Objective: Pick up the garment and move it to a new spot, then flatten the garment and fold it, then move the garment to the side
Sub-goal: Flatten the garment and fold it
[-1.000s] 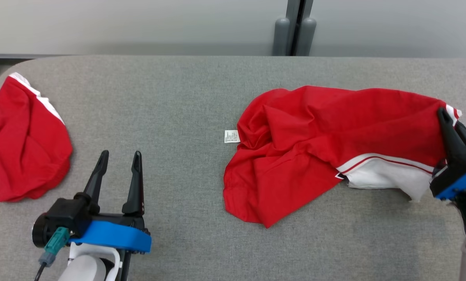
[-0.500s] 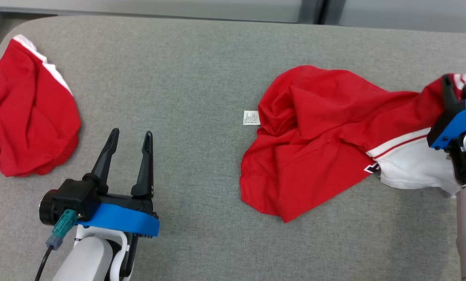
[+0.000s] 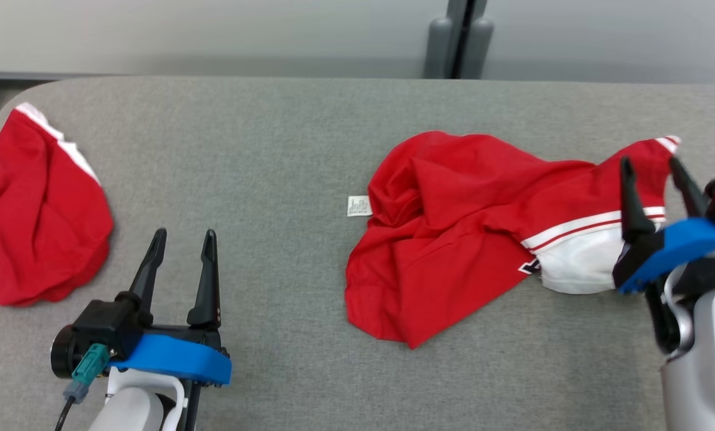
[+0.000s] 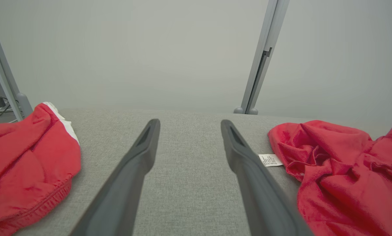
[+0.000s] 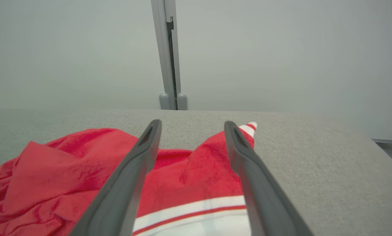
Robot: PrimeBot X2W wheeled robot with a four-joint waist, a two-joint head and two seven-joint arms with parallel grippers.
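The garment (image 3: 465, 239) is a crumpled red piece with a white panel and red-white stripes, lying right of the table's middle, a white label (image 3: 358, 205) at its left edge. My right gripper (image 3: 650, 161) hovers open over the garment's right end, fingers apart with nothing between them; in the right wrist view the red cloth (image 5: 68, 164) lies under and between the fingers of that gripper (image 5: 191, 124). My left gripper (image 3: 185, 234) stands open at the lower left over bare table, well apart from the garment (image 4: 340, 170); the left wrist view shows it (image 4: 189, 123) empty.
A second red garment (image 3: 34, 209) with a white stripe is heaped at the table's left end, also seen in the left wrist view (image 4: 25, 157). The grey fabric table (image 3: 243, 149) has a rounded far-left corner. A grey post (image 3: 459, 42) stands behind the far edge.
My right gripper has opened and let go of the garment's right end, which now lies on the table. The head camera shifted down and back. The left arm stayed put.
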